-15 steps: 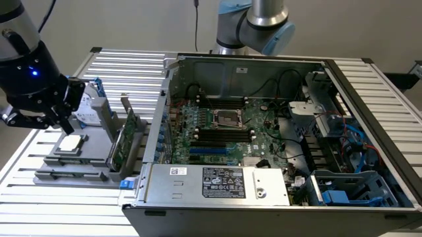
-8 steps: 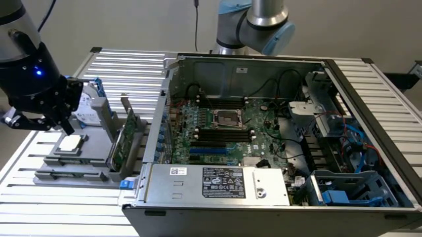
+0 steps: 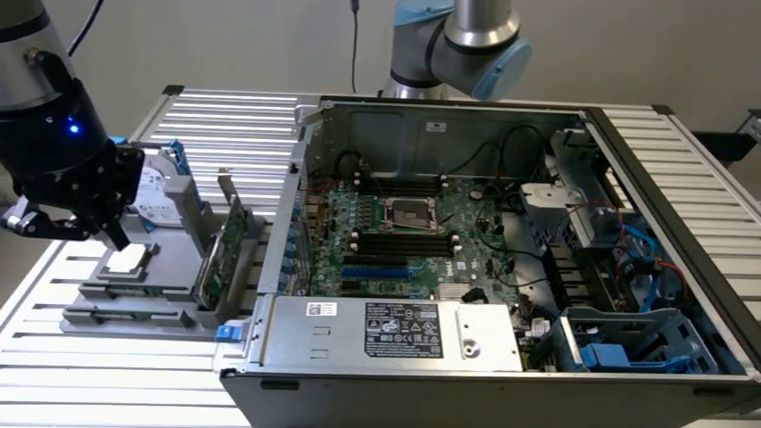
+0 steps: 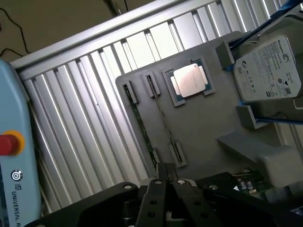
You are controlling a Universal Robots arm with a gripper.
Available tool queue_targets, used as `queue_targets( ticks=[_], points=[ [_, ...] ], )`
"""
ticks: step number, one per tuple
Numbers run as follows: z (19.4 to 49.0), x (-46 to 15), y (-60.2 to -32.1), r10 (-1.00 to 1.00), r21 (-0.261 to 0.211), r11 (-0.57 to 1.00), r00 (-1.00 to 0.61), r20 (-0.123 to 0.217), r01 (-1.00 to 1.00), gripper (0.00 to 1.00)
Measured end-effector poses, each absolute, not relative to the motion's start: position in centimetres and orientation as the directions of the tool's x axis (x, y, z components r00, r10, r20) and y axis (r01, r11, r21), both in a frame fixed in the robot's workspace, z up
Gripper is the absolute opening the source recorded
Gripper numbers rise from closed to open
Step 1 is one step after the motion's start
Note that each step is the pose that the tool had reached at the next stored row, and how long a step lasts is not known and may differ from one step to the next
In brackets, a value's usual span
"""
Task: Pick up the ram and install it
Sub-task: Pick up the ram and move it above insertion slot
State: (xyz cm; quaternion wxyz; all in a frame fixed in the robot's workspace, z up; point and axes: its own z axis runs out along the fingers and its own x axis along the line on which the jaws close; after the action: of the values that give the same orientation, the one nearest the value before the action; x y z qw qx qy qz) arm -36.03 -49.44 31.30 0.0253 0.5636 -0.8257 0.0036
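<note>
The ram (image 4: 142, 126) is a thin green stick standing on edge between two small clips on the grey fixture plate (image 4: 208, 123). A second thin strip (image 4: 164, 119) stands beside it in the neighbouring clips. My gripper (image 4: 166, 178) is shut with nothing between its fingers, and it hovers above the near ends of these clips. In the exterior view my gripper (image 3: 117, 237) hangs over the fixture plate (image 3: 143, 290) at the exterior view's left, beside the open computer case (image 3: 476, 357). The motherboard's black slots (image 3: 405, 239) lie inside the case.
On the plate sit a processor (image 4: 189, 81), a hard drive (image 4: 270, 71) and an upright green card with a metal bracket (image 3: 226, 245). A pendant with a red button (image 4: 7, 144) lies beside the ribbed aluminium table (image 4: 94, 123). A second arm's base (image 3: 458, 45) stands behind the case.
</note>
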Motion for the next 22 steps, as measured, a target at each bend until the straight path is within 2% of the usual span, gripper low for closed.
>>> queue_targets(
  ticks=[11,22],
  points=[
    [30.3,-36.0,-49.5,-0.982,0.024,0.181,-0.180,0.055,-0.983,0.11],
    [30.0,-36.5,-49.6,-0.995,0.024,0.086,-0.084,0.055,-0.996,0.11]
  ],
)
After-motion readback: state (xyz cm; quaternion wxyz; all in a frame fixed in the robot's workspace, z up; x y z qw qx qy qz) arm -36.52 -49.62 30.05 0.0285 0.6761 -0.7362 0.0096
